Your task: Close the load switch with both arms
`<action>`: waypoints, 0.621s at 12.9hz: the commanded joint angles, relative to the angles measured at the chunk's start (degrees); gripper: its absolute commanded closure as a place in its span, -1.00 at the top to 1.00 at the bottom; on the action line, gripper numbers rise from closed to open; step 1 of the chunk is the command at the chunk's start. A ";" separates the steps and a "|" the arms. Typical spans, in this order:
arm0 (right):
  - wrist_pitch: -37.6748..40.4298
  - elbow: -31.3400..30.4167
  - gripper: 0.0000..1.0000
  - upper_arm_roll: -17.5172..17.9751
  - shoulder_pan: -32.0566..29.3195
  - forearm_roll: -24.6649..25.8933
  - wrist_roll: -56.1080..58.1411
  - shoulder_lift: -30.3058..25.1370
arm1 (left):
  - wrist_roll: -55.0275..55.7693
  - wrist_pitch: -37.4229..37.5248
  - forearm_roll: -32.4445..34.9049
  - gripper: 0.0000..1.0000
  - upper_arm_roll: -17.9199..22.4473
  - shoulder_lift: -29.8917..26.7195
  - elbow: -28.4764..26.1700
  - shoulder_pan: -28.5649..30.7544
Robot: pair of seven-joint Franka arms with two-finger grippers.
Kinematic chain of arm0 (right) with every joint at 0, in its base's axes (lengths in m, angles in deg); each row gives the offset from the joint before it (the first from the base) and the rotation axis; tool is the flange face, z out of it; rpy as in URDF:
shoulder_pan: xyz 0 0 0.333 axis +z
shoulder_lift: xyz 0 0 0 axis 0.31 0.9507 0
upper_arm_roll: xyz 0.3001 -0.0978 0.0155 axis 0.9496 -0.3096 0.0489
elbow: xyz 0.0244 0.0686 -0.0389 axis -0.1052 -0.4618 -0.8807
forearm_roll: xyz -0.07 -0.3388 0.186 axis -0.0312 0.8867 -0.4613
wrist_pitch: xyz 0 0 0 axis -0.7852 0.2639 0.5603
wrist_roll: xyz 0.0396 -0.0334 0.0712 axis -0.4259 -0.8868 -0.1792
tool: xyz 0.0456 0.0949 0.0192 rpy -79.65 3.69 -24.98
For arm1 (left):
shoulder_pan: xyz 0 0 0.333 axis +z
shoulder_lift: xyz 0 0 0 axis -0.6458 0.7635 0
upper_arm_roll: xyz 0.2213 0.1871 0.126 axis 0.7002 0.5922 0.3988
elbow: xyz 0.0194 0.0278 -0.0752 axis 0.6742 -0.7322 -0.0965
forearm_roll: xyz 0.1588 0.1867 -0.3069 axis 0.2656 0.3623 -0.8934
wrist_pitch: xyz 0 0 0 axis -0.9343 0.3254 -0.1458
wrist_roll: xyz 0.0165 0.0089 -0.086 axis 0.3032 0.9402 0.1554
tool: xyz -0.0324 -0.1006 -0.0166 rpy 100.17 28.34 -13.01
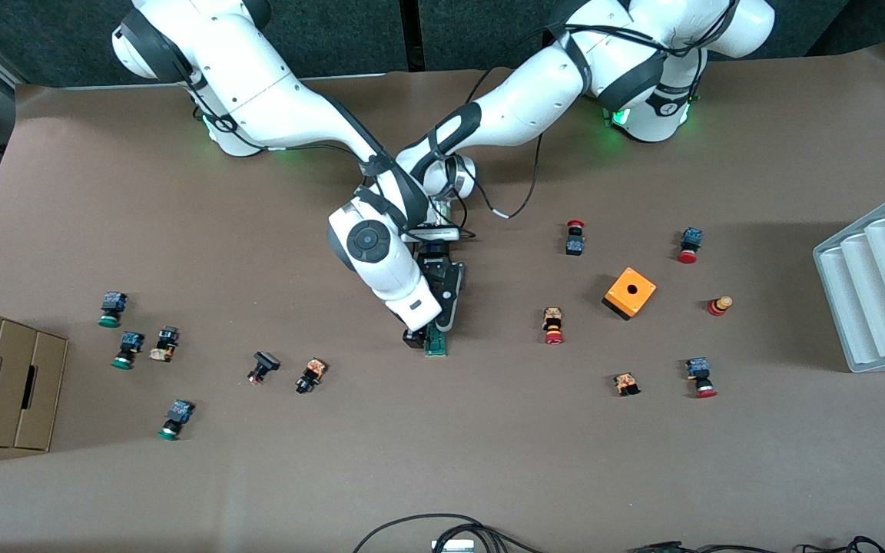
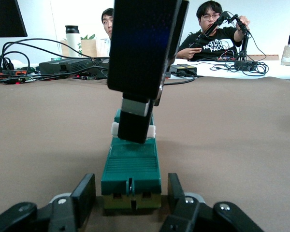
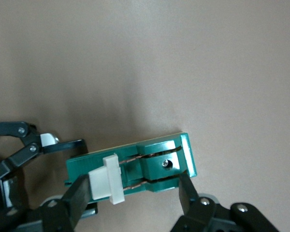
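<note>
The load switch (image 1: 435, 343), a narrow green block, lies on the brown table between both arms. My left gripper (image 1: 443, 316) is low at the switch's end farther from the front camera. In the left wrist view its fingers (image 2: 82, 197) flank that end of the switch (image 2: 131, 164), not shut on it. My right gripper (image 1: 420, 335) comes down on the switch from above. In the right wrist view one finger (image 3: 77, 193) presses the white piece (image 3: 108, 181) and the other touches the green raised end (image 3: 157, 169). The right gripper's finger (image 2: 135, 123) hides part of the white piece.
An orange box with a hole (image 1: 630, 293) sits toward the left arm's end. Red-capped push buttons (image 1: 554, 326) and green-capped ones (image 1: 112, 309) are scattered about. A cardboard box (image 1: 4, 384) and a grey ridged tray (image 1: 880, 284) stand at the table's two ends.
</note>
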 commanded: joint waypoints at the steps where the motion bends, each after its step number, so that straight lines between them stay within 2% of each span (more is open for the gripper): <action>1: -1.56 -0.15 0.50 -0.42 0.43 0.70 0.20 -0.21 | 1.10 0.70 0.52 0.36 0.73 1.80 1.25 -1.05; 4: -1.56 -0.14 0.49 -0.50 0.69 0.79 0.29 -0.30 | 1.02 0.70 0.52 0.36 0.73 1.80 1.25 -1.05; 8: -1.56 0.21 0.48 -0.59 1.31 3.69 1.61 -0.21 | 1.02 0.70 0.52 0.35 0.73 1.80 1.25 -1.05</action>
